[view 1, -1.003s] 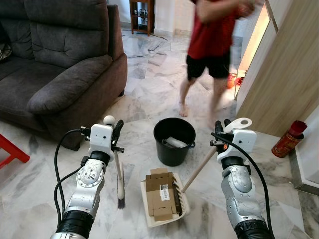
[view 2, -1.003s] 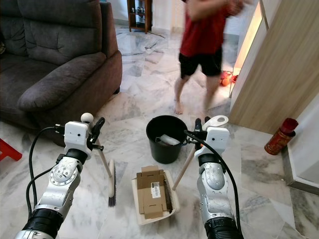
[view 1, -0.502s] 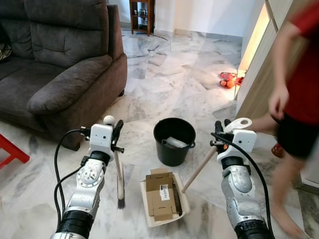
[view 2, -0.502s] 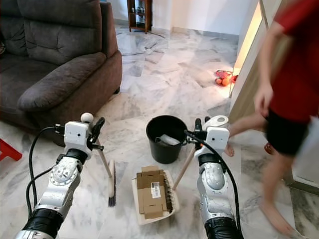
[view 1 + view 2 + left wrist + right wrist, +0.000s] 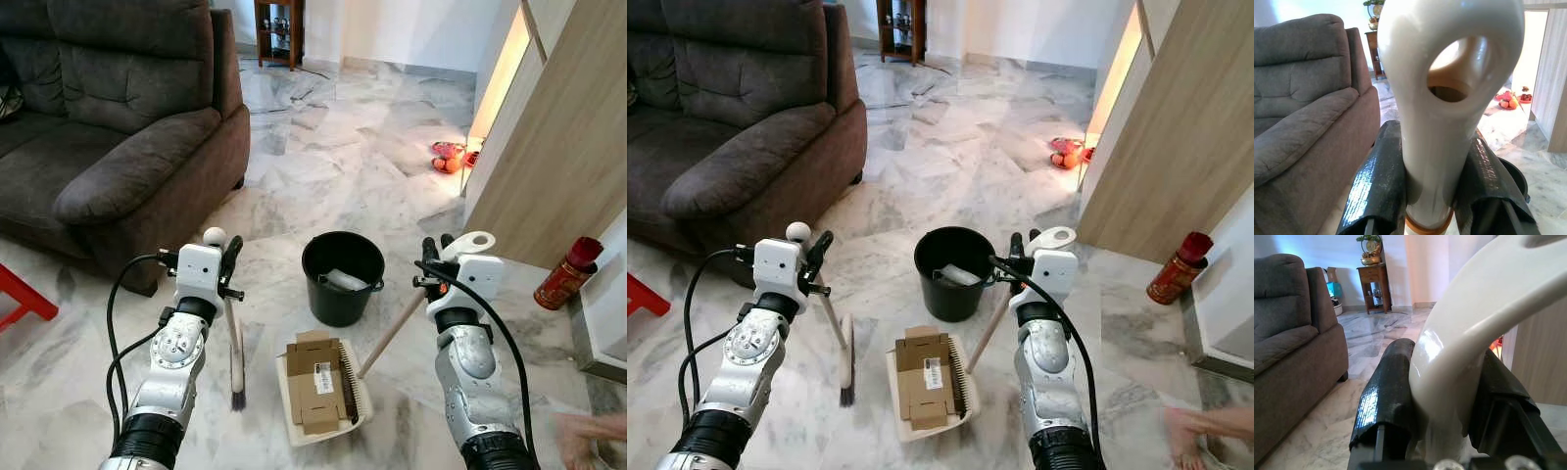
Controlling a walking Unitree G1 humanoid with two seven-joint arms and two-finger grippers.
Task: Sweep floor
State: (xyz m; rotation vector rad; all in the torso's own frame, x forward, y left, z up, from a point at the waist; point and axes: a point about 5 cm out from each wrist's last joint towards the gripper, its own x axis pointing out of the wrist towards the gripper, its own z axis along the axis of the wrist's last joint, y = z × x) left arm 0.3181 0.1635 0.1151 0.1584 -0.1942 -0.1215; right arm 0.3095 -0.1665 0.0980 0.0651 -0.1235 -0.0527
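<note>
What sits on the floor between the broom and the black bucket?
Bare marble floor in the head views; the dustpan with cardboard lies lower, beside the broom, below the bucket.

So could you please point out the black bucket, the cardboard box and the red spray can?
black bucket (image 5: pixel 338 305): left eye view, outer front wall.
cardboard box (image 5: pixel 315 380): left eye view, flattened top face.
red spray can (image 5: pixel 562 280): left eye view, mid-body.

I see the bucket (image 5: pixel 342 276) straight ahead, the dustpan (image 5: pixel 322 390) with a box (image 5: pixel 318 379) on it just before it, the broom (image 5: pixel 235 352) to its left, the sofa (image 5: pixel 118 127) far left, a can (image 5: pixel 566 273) far right.
</note>
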